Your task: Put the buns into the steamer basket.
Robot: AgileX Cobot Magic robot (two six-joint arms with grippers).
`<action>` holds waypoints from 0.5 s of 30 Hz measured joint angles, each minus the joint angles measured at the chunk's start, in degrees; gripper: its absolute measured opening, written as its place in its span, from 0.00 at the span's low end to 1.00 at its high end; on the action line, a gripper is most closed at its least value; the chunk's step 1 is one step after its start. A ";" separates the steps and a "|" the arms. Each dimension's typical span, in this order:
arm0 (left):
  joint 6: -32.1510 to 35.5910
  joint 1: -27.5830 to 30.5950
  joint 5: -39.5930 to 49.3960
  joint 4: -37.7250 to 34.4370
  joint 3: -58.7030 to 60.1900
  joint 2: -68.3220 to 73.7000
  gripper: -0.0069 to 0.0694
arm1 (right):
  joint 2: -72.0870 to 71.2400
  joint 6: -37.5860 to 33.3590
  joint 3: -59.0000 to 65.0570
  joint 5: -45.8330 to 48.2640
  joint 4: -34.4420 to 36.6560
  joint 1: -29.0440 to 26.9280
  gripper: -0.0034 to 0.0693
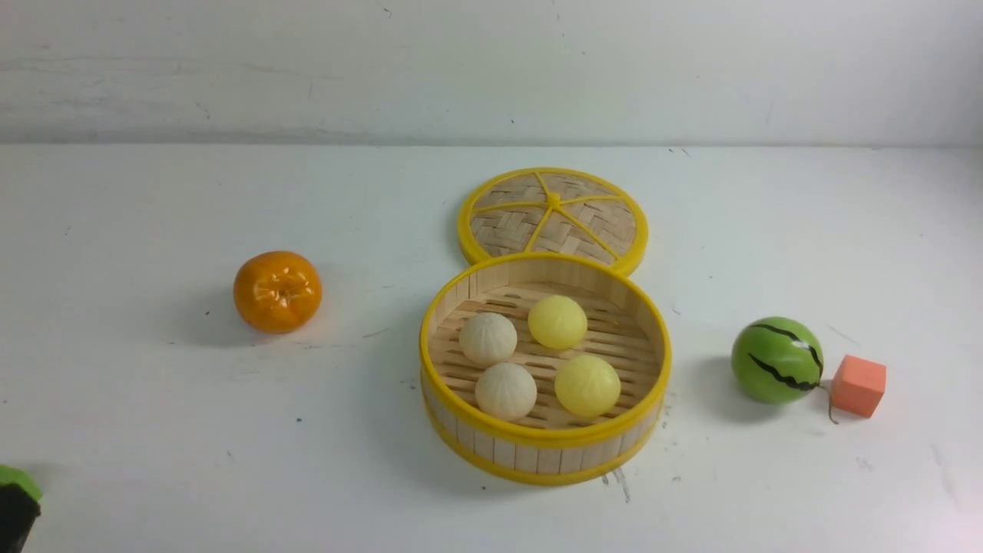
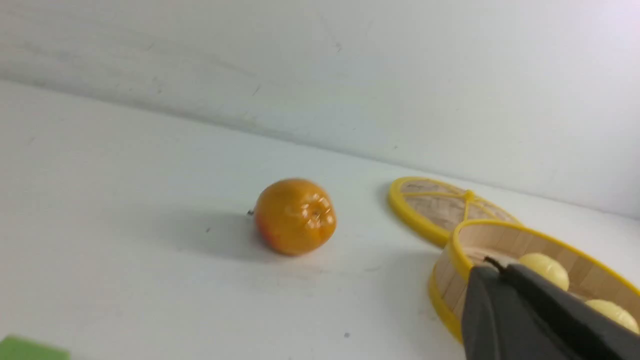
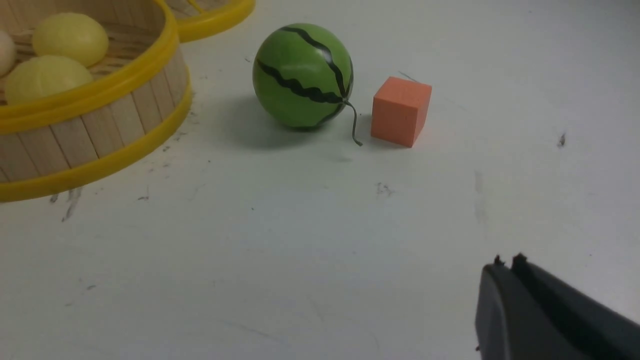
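Fingers [image 2: 492,272] closed, buns [image 1: 537,355] apart.

The steamer basket [image 1: 544,453], round and shallow with pale upright slat walls, yellow rims and a slotted slat floor, stands upright on the white bench [image 1: 153,430]. All four buns lie inside it: two cream-white pleated buns [image 1: 488,338] on the left half, two smooth pale yellow buns [image 1: 557,322] on the right, each pair one behind the other.

Glossy tangerine [image 1: 277,291] left; woven lid [image 1: 553,219] flat at rear; striped watermelon ball [image 1: 776,359] beside orange cube [image 1: 858,385], right.
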 joint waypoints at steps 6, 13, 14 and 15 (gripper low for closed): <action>-11.21 3.10 17.46 7.22 0.48 -1.19 0.07 | 0.00 0.00 0.00 0.00 0.11 0.00 0.06; -15.71 3.10 19.44 7.24 0.48 -1.19 0.07 | 0.00 0.00 0.00 0.00 0.11 0.00 0.07; -15.93 3.10 19.44 7.24 0.48 -1.19 0.07 | 0.00 0.00 0.00 0.00 0.11 0.00 0.07; -15.98 3.10 19.44 7.24 0.48 -1.19 0.07 | 0.00 0.00 0.00 0.00 0.11 0.00 0.07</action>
